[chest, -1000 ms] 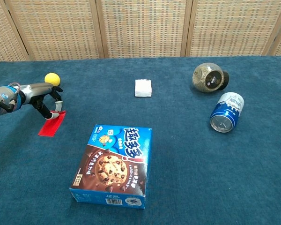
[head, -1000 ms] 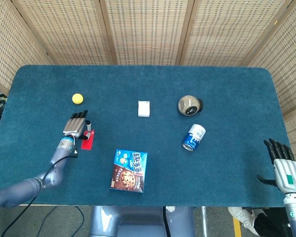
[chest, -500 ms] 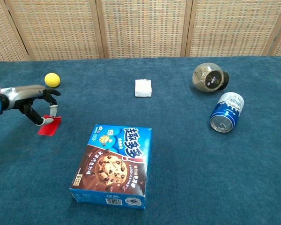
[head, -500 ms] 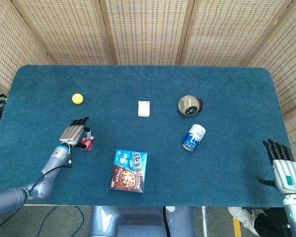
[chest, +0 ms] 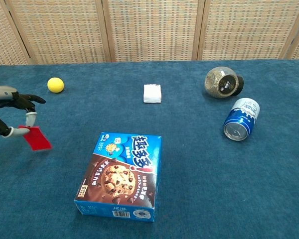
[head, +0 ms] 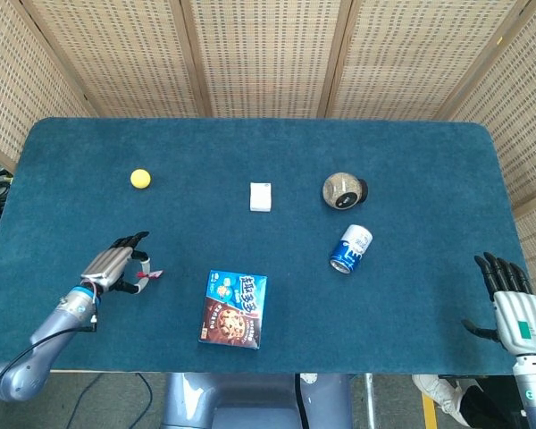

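The left hand [head: 116, 264] hangs over the desk [head: 268, 152] near its front-left corner, pinching a small red packet [chest: 36, 138] between thumb and a fingertip, the other fingers stretched forward above it. The packet is flat, thin and plain red, tilted with one corner drooping, and it appears lifted clear of the cloth. Bare blue surface lies all round that hand, out to the left and front edges. A yellow ball [head: 140, 178] sits well apart toward the back-left; a cookie box [head: 233, 308] lies flat near the front edge, to the right of the packet. The right hand [head: 515, 304] hovers over the desk's front-right corner, fingers spread and holding nothing. A white block [head: 261, 197] lies at mid-desk, a round jar [head: 344, 190] and a blue can [head: 350, 248] on their sides toward the right.
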Controlling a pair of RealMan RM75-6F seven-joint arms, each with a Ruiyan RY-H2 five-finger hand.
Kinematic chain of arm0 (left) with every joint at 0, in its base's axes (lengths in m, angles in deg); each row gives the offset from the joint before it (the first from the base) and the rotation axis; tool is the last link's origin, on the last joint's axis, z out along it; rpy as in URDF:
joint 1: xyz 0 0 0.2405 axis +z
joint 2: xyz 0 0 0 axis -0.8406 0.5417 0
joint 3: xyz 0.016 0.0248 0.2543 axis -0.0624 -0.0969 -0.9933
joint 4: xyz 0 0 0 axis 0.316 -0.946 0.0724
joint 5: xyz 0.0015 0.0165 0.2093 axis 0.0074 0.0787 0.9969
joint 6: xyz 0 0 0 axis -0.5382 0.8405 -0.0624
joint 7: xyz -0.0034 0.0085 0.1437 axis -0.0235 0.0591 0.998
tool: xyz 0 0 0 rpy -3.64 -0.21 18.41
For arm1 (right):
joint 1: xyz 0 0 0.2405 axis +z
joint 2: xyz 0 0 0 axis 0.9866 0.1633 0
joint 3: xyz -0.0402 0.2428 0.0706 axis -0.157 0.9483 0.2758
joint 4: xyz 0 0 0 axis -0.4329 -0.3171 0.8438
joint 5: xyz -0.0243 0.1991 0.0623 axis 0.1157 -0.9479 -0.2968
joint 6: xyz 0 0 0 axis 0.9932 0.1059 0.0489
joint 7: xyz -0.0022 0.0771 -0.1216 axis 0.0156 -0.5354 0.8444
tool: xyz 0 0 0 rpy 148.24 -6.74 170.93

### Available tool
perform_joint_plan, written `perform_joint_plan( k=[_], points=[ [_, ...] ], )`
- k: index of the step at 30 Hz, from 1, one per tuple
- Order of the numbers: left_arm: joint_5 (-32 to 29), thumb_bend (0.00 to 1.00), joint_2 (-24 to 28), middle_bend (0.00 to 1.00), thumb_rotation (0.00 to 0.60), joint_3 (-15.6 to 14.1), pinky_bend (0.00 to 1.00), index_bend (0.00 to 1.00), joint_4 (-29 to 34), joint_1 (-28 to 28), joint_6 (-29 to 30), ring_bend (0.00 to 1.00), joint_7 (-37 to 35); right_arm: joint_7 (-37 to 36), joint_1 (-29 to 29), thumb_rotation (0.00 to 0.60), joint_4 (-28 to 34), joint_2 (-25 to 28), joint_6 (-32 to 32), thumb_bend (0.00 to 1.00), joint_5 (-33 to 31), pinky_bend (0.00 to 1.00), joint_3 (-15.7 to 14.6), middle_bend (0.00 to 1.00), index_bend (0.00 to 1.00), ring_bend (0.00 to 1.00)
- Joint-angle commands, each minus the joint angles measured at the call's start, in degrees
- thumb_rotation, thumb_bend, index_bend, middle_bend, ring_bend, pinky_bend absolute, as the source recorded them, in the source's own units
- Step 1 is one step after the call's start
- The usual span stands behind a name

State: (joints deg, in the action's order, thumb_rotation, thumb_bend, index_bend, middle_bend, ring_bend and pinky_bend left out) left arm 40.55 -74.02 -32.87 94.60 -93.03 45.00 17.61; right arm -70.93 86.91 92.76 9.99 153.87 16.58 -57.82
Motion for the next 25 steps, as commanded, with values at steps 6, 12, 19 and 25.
perform_joint_plan(
  k=[6,12,19,25],
  points=[
    [3.4,0.57,7.4,0.00,0.600,4.1,0.00,0.71,4.8,1.7,5.1,0.00,-4.8,0.6,0.0,0.600,0.4,-0.1,0.1,0.00,0.2,0.00,-0.1,0.00,0.03,0.00],
    [7.4,0.56,3.3,0.00,0.600,5.7,0.00,0.66,1.0,2.0,10.6,0.00,-6.0,1.3,0.0,0.600,0.6,-0.2,0.1,0.00,0.2,0.00,-0.1,0.00,0.03,0.00],
    [10.3,0.53,-1.3,0.00,0.600,5.6,0.00,0.59,-3.0,1.9,15.7,0.00,-2.2,0.9,0.0,0.600,0.4,-0.2,-0.1,0.00,-0.2,0.00,-0.1,0.00,0.03,0.00],
    [8.7,0.53,-2.7,0.00,0.600,6.2,0.00,0.59,-2.2,0.9,16.5,0.00,1.7,0.3,-0.1,0.600,0.4,0.0,0.0,0.00,-0.1,0.00,0.0,0.00,0.03,0.00]
  ],
)
